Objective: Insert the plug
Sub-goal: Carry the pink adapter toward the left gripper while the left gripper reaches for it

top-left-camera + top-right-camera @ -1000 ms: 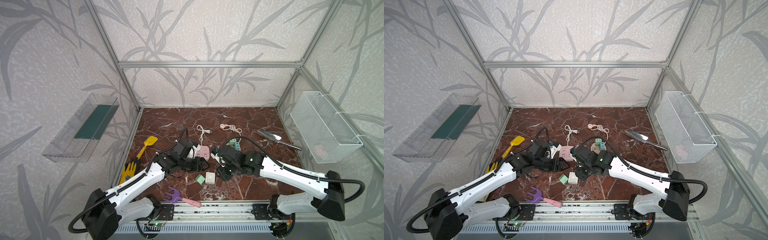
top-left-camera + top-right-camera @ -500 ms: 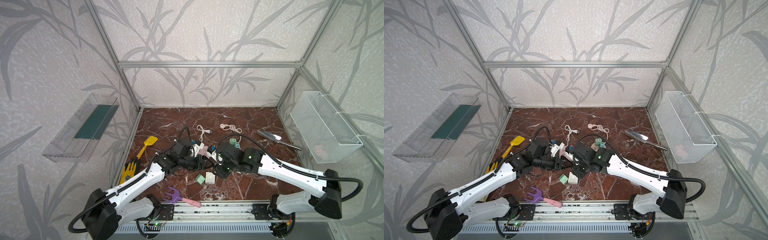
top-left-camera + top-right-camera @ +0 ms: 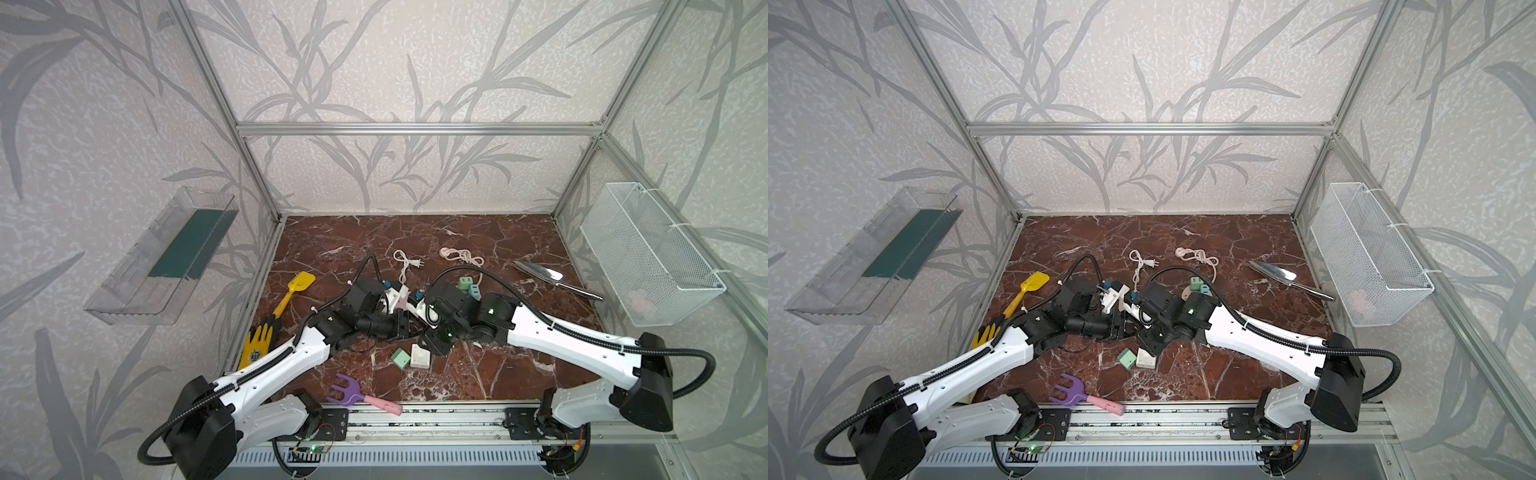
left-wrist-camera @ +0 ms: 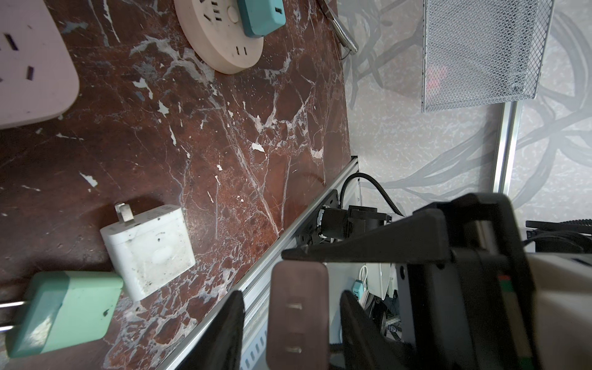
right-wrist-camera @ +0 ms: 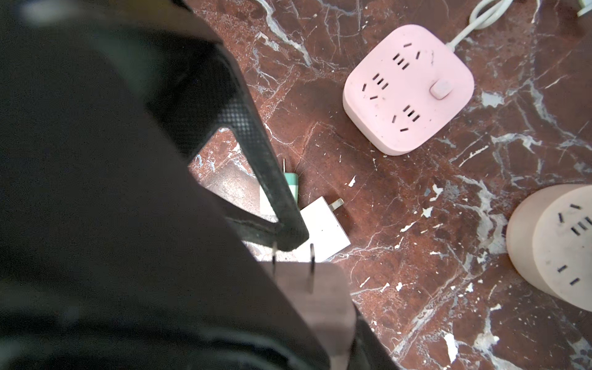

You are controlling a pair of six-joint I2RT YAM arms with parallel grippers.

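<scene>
plug (image 4: 298,314): we find it off the floor, between the two arms; prongs bare; near the white adapter (image 4: 149,250)
right gripper (image 5: 315,320): clamped on the plug body
left gripper (image 4: 291,296): part open; fingers (image 4: 230,320) flank the plug, a gap at each side; we see nothing gripped
pink socket (image 5: 408,88): flat on the floor, apart from the plug
</scene>
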